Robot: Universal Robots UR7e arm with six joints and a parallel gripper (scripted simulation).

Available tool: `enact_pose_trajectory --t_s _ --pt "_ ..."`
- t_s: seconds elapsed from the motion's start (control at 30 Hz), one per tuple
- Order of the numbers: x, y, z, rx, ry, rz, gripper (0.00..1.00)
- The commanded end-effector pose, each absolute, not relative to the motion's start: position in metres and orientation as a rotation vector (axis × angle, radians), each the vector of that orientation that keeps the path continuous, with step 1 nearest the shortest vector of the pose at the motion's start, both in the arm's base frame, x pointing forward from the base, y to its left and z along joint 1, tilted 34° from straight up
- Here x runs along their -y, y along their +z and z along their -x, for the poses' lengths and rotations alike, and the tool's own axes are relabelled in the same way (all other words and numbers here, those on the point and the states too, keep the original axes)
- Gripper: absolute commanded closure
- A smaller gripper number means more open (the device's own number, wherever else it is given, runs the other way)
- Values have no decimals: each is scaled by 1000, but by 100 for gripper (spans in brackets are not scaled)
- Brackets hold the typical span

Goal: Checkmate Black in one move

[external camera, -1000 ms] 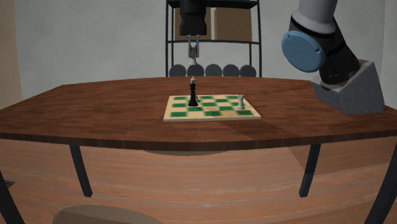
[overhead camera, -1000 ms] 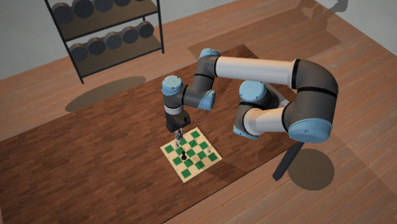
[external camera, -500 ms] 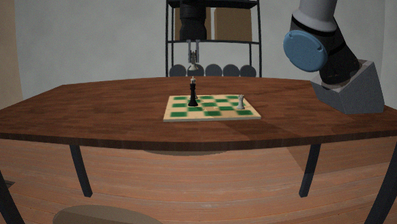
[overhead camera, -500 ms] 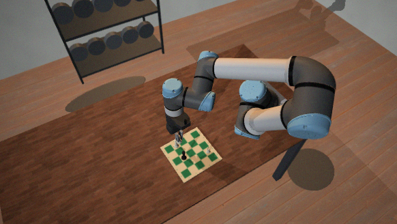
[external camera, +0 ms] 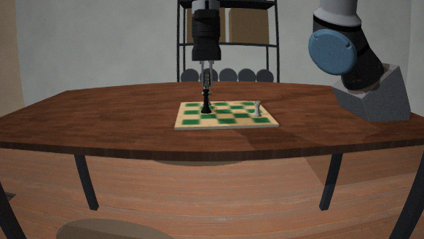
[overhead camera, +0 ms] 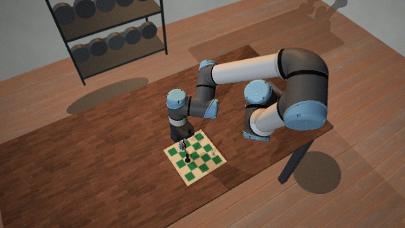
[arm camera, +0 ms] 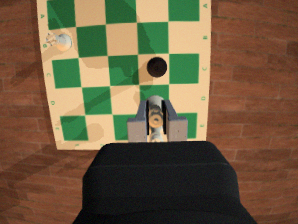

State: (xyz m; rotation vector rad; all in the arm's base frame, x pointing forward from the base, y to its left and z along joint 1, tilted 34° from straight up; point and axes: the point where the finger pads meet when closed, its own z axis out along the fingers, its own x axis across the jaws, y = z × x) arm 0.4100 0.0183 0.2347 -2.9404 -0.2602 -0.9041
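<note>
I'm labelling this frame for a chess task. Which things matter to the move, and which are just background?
Job: chessboard, black king, white rook, white piece clamped in the tool.

Background: table, shelf rack with dark discs.

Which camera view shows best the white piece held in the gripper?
The exterior view: the white piece shows side-on between the fingers, above the board. The wrist view shows only its top, from above. In the top view it is a small pale blur under the gripper.
</note>
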Motion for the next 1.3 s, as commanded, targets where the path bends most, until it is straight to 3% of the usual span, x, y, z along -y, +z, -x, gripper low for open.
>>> enact_pose_trajectory --t_s 0.0,1.27 --pt "-21 219 -421 261 -906 2940 100" --pt "-22 209 -427 261 -906 2940 100"
